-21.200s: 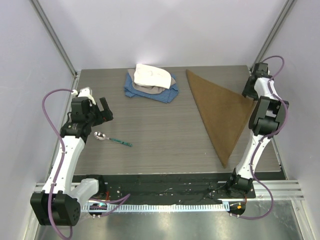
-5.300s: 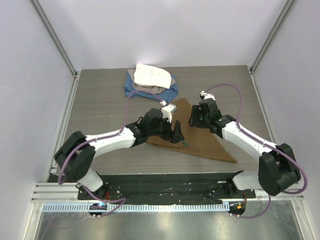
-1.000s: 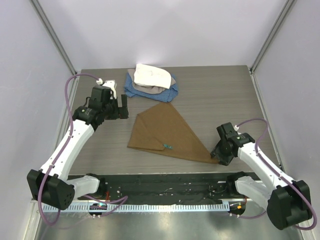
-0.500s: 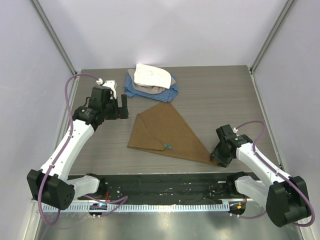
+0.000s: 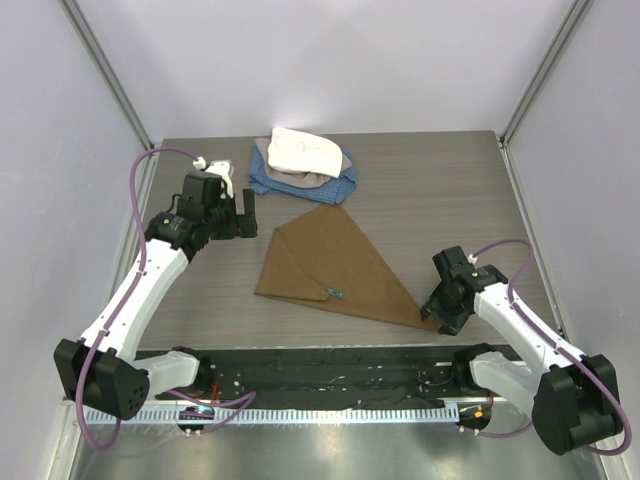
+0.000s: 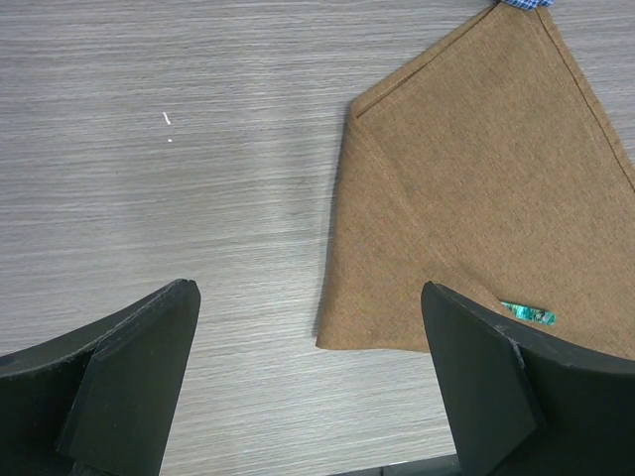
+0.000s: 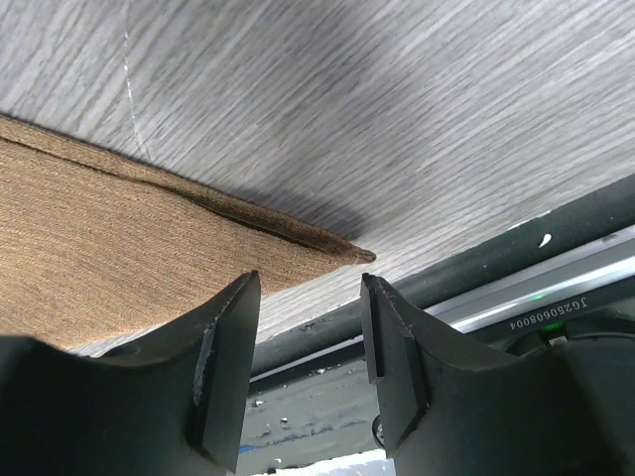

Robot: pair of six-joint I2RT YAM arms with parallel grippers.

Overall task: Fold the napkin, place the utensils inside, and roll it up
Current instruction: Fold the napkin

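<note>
Right pincer, half-open and empty, hangs at the napkin's pointed near-right tip; left pincer, wide, stands well apart.

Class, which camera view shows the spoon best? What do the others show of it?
The left wrist view. Only the green handle end of the spoon peeks out of the napkin, but it is large and sharp there. The top view shows it as a tiny green speck. The right wrist view shows none of it.

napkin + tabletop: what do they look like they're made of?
napkin: woven cloth, matte tan-brown; the weave texture and a stitched hem show. tabletop: probably grey wood-grain laminate, matte; fine straight streaks, though real wood can't be ruled out.
</note>
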